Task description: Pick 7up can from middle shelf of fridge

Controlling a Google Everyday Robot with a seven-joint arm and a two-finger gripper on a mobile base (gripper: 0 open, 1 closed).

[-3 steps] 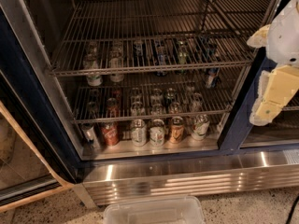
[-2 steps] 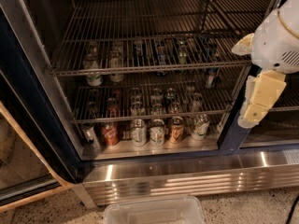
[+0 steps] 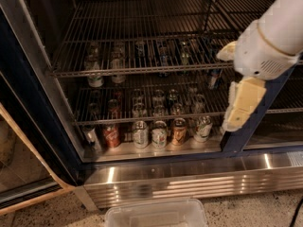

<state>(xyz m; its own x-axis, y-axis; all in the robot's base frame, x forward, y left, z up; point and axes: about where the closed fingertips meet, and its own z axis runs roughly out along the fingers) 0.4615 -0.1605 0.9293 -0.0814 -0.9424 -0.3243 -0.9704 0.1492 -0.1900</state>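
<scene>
Pincer has swung left toward the open fridge; its grip is wide open, and the cans are not yet reached.

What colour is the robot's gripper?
Pale cream-yellow. The gripper hangs at the right side of the fridge, clearest in the camera view.

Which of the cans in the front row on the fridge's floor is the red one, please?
The red can, second from the left: the only red-bodied one in that row. The gripper hangs far to its right, before the fridge's blue frame.
</scene>
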